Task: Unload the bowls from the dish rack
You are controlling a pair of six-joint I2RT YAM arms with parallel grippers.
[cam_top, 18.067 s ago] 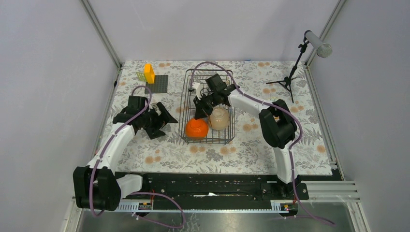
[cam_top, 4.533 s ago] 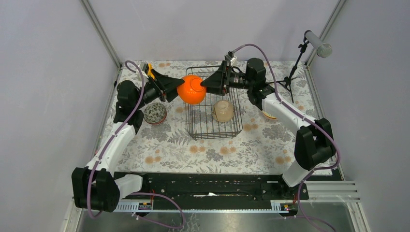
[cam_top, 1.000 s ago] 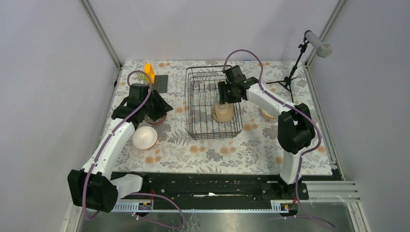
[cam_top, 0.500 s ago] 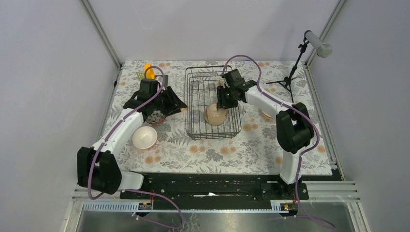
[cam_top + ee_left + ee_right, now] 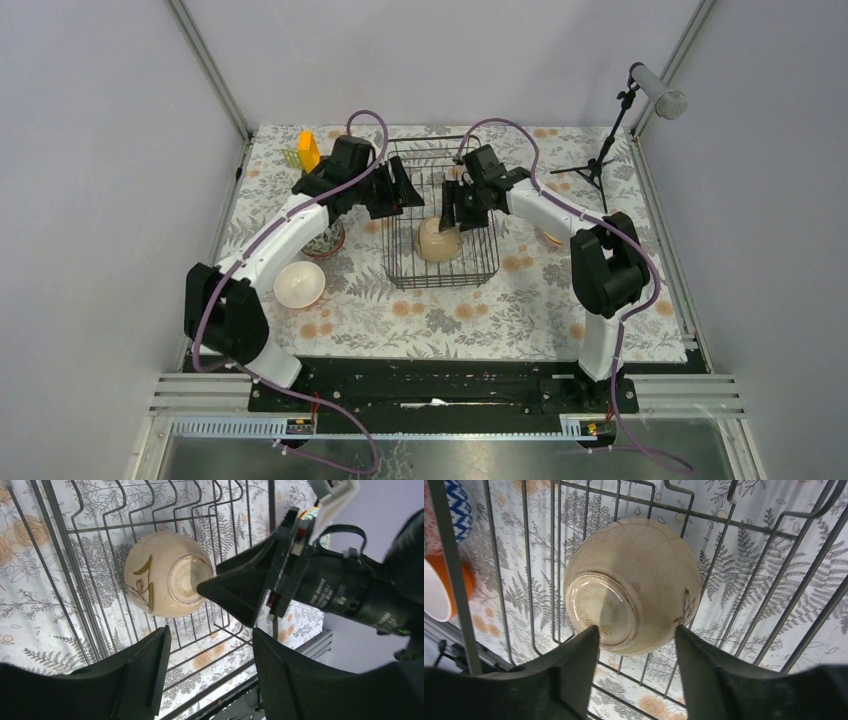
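The black wire dish rack stands mid-table with one cream bowl inside, tipped so its foot ring faces up and toward the arms. My right gripper hangs just over it, open, its fingertips at the foot ring and side of the cream bowl. My left gripper is at the rack's left side, open and empty, looking down at the cream bowl through the rack wires. A pale bowl and a patterned bowl stack sit left of the rack.
An orange bowl and a blue-and-white bowl show beyond the rack wall in the right wrist view. A yellow block stands at the back left. A bowl lies right of the rack, a microphone stand at the back right.
My left arm swung right from the bowl stack to the rack's left side and its jaws partly closed. The right gripper tipped the cream bowl leftward and opened wider.
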